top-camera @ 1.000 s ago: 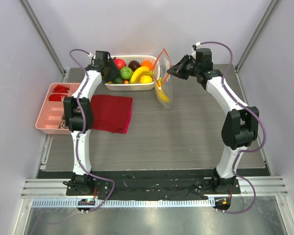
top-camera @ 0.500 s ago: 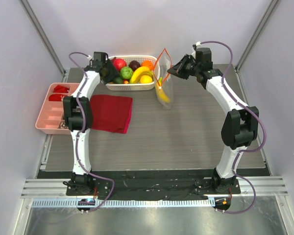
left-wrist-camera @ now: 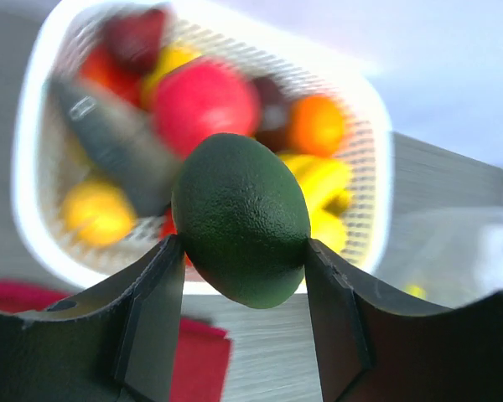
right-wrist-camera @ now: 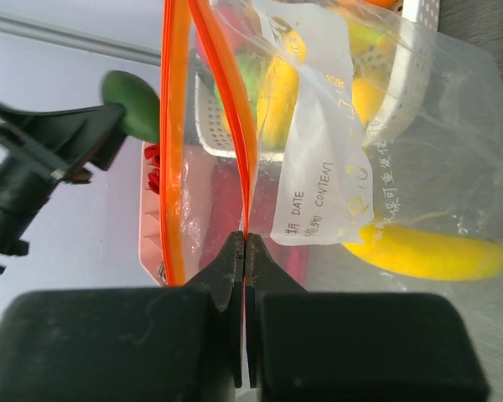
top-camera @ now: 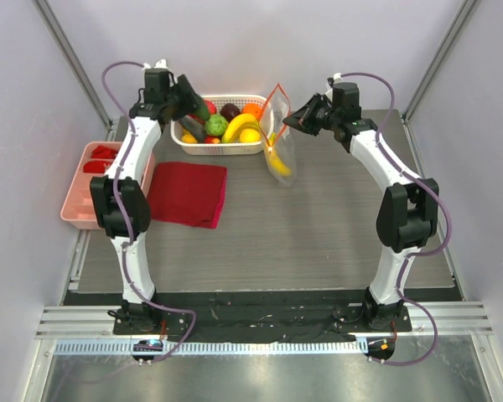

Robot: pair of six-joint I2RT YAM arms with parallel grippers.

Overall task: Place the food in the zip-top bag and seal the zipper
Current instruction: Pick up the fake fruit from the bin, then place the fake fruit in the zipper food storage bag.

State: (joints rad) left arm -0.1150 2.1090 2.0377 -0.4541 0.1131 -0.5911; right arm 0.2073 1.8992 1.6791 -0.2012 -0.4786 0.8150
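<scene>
My left gripper (top-camera: 194, 102) is shut on a dark green oval toy fruit (left-wrist-camera: 241, 219) and holds it above the white basket's left end. The fruit also shows in the right wrist view (right-wrist-camera: 131, 102). More food lies in the basket: a red apple (left-wrist-camera: 205, 105), an orange (left-wrist-camera: 317, 126), yellow bananas (top-camera: 239, 126) and a green round piece (top-camera: 216, 125). My right gripper (top-camera: 290, 121) is shut on the orange-red zipper strip (right-wrist-camera: 245, 197) and holds the clear zip-top bag (top-camera: 278, 138) upright with its mouth open. One banana (right-wrist-camera: 432, 251) lies inside the bag.
The white slotted basket (top-camera: 220, 149) stands at the back middle, just left of the bag. A folded dark red cloth (top-camera: 189, 193) lies in front of it. A pink divided tray (top-camera: 82, 197) sits at the left edge. Walls close in behind.
My left gripper has risen out of the basket, straight up, with the dark green fruit in it. The right gripper and the bag have stayed in place.
</scene>
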